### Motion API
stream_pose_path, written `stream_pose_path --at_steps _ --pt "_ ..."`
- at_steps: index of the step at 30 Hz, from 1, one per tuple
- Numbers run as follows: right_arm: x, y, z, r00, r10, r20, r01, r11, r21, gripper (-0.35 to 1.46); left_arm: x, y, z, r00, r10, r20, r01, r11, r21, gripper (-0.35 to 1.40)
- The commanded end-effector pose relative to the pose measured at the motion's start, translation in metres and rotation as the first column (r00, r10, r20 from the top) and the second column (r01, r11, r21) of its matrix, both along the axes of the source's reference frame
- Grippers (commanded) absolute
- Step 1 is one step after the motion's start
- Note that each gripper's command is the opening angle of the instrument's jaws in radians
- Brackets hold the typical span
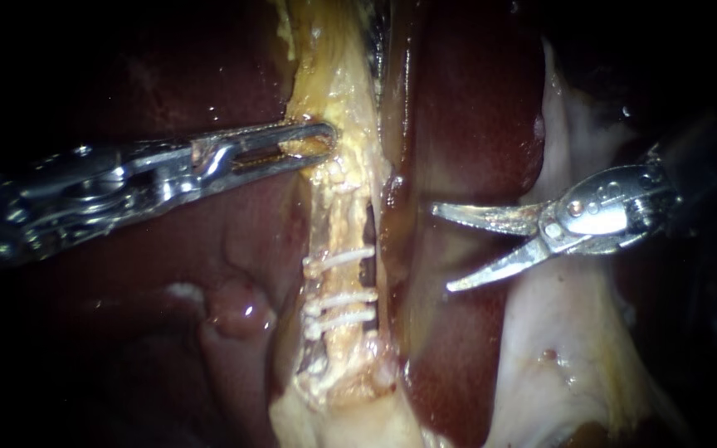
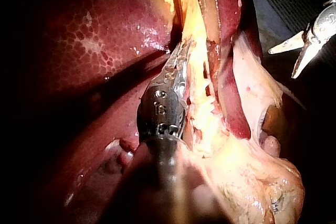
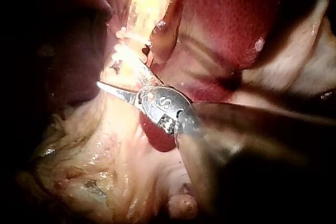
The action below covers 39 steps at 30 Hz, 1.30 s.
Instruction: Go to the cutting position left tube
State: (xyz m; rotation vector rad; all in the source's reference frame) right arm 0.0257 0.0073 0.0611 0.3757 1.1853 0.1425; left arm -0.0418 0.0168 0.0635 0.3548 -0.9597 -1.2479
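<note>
Right instrument (image 1: pixel 443 247) hangs with its blades spread wide and nothing between them. The tips point at the tube (image 1: pixel 343 220) but stop short of it, over a dark red strip of liver (image 1: pixel 458 124). Just ahead of the blades, three white clips (image 1: pixel 340 259) cross the tube. Farther along it, past the clips, the left instrument (image 1: pixel 321 139) has its jaws clamped on the yellow tissue (image 1: pixel 338 83). Pale tissue (image 1: pixel 558 332) lies under the right instrument's hinge.
</note>
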Motion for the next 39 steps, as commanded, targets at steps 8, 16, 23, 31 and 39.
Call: stream_pose_path --at_steps 8,16,23,31,39 --pt "0.0001 -0.0005 -0.0001 0.9996 -0.023 -0.019 0.023 1.0 0.008 1.44 0.0006 0.0001 -0.001 1.0 -0.004 -0.007 0.004 1.0 0.003 -0.35" --pt "0.0018 -0.0022 0.0014 0.9917 -0.124 0.036 0.119 0.986 0.12 1.44 0.0043 0.0015 -0.0059 0.9982 -0.058 0.017 0.059 0.998 -0.017 -0.35" --pt "0.0041 -0.0028 0.0037 0.9822 -0.181 0.052 0.165 0.96 0.227 1.44 0.0056 0.0005 -0.0086 0.997 -0.074 0.02 0.075 0.997 -0.015 -0.35" --pt "0.0069 -0.0032 0.0081 0.9648 -0.252 0.074 0.216 0.922 0.321 1.42 0.0069 -0.0002 -0.0107 0.9961 -0.086 0.02 0.087 0.996 -0.025 -0.35" --pt "0.0082 -0.0042 0.012 0.9432 -0.318 0.097 0.262 0.891 0.371 1.39 0.0081 -0.0002 -0.0116 0.9953 -0.094 0.022 0.095 0.995 -0.028 -0.35"
